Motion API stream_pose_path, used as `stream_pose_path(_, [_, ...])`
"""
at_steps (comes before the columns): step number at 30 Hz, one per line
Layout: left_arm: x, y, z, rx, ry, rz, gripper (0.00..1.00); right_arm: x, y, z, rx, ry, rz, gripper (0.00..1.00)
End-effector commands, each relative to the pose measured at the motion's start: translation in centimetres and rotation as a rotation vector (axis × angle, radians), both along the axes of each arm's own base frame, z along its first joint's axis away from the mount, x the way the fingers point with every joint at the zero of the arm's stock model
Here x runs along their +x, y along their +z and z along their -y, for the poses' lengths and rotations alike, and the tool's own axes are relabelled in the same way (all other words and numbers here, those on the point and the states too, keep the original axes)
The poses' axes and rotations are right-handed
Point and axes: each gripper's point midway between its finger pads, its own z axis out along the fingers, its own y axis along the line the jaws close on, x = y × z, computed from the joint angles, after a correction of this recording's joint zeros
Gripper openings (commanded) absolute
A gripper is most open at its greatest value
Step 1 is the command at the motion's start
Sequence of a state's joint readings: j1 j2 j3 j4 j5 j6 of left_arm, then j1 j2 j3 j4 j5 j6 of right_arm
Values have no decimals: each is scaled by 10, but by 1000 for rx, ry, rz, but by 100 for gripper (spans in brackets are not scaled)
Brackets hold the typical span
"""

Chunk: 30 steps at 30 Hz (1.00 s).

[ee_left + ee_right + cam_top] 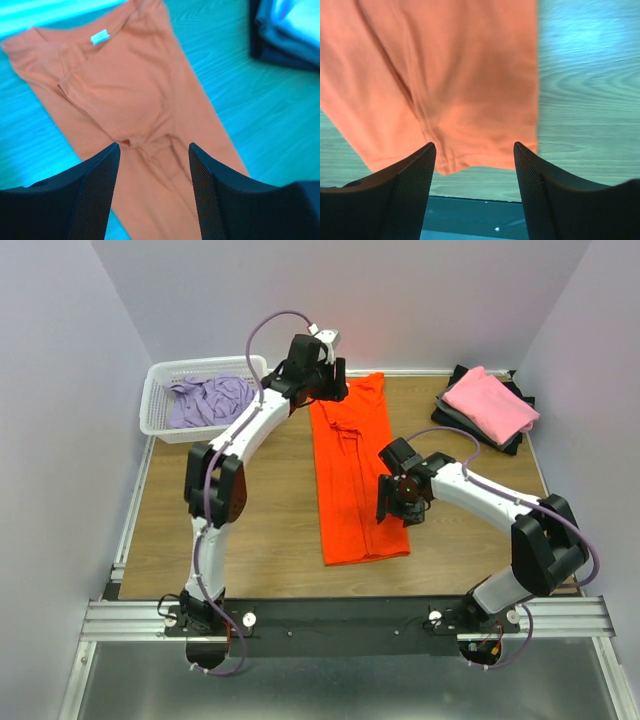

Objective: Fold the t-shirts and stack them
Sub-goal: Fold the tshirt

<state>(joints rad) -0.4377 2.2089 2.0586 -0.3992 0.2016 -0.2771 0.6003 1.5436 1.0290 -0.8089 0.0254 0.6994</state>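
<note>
Long orange t-shirt [350, 480] mid-frame, its top corner hidden.
Left end effector [155, 146] and right end effector [474, 145]: fingers spread, holding nothing.

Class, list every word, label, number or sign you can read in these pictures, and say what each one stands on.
No text can be read anywhere.
White neck tag on the orange shirt: too blurred to read.
Basket and folded pile: no print shows.

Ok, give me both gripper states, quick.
Left gripper: open, holding nothing, over the orange t-shirt.
Right gripper: open, holding nothing, over the shirt's hem.
</note>
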Motion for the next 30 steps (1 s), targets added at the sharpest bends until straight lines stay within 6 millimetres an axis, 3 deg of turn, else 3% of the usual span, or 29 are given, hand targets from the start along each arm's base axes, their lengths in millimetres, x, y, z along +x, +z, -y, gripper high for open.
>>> stream_pose_path(1, [-44,35,-1,20,44,23,65,5,5,31,-92,1,53,73])
stream_pose_path(2, [-52,34,-5,27,67,15,65,6,4,36,-94,-8,51,73])
stream_pose_path(3, [-64,52,-9,10,73,35,66,7,4,39,-96,-12,55,74])
stream_pose_path(4, [-82,31,-11,26,84,-21,66,5,2,45,-116,-10,56,74])
stream_pose_path(6, [-100,43,-20,5,112,-4,67,3,0,53,-124,-20,55,75])
stream_pose_path(7, [-108,40,-23,-3,119,-18,67,3,-1,53,-119,-22,60,75])
stream_pose_path(10, [-141,21,-33,-13,137,-80,67,-6,-4,53,-82,-18,46,75])
stream_pose_path(11, [-157,0,-35,5,139,-124,67,-11,-6,54,-74,-19,40,75])
stream_pose_path(12, [-167,4,-36,-6,134,-122,67,-13,-6,53,-64,-17,39,75])
stream_pose_path(13, [-184,-18,-38,9,139,-176,67,-16,-7,51,-47,-14,33,75])
stream_pose_path(15, [-203,-25,-39,11,144,-192,67,-22,-8,49,-22,-8,31,74])
stream_pose_path(16, [-219,-46,-43,33,143,-237,67,-25,-8,47,-1,0,21,73])
stream_pose_path(20, [-263,-74,-50,27,149,-329,67,-41,-16,45,35,9,-16,71])
stream_pose_path(23, [-288,-94,-57,43,147,-378,67,-44,-18,43,51,10,-20,69])
stream_pose_path(30, [-326,-93,-57,-37,123,-436,67,-49,-27,43,57,10,-39,62])
